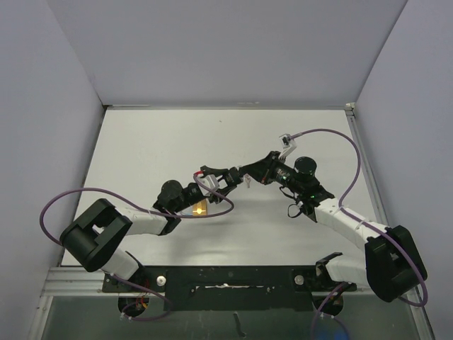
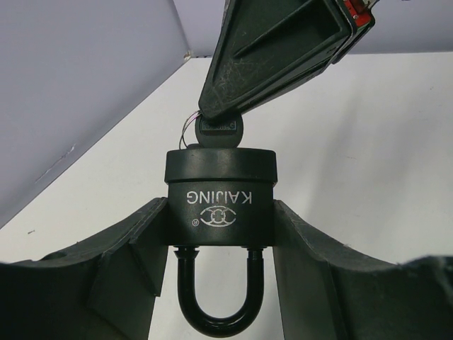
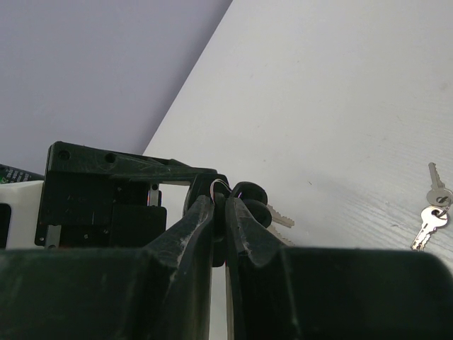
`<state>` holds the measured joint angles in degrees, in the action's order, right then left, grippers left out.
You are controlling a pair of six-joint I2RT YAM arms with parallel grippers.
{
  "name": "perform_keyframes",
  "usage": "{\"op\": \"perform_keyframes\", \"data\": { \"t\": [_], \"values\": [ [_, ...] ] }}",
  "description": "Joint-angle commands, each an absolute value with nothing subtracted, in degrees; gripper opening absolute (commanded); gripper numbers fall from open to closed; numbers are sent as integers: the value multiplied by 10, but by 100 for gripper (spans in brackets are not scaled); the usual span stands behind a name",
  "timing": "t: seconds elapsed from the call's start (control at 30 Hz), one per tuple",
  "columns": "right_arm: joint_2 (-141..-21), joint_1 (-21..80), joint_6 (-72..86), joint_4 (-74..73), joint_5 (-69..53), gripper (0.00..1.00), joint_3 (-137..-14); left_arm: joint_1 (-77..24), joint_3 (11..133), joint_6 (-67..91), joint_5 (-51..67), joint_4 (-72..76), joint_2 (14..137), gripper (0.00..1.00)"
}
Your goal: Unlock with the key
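As the left gripper [image 2: 219, 225] clamps the black Kaijing padlock [image 2: 219, 185] by its body at a half-open spread, shackle [image 2: 219, 312] hanging towards the wrist and clear of the white table [image 2: 368, 177], the right gripper [image 3: 225, 216], nearly shut, pinches the head of the key [image 2: 218, 132] seated in the keyway on the far face. Turning looks to be the step in hand: it would go best as a pure roll about the key's own axis, no sideways push, while the left arm holds the body rigid against the twist. A spare bunch of keys [image 3: 433, 207] lies on the table, well apart
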<state>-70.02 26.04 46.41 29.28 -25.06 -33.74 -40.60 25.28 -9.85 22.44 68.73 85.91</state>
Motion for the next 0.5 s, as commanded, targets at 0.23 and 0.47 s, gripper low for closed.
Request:
{"op": "perform_keyframes", "data": {
  "t": [0.23, 0.47],
  "values": [
    [-747, 278, 480, 253, -307, 0, -346, -413, 301, -88, 175, 868, 866, 0],
    [-802, 277, 498, 271, -316, 0, -365, -414, 306, -83, 144, 868, 921, 0]
  ]
}}
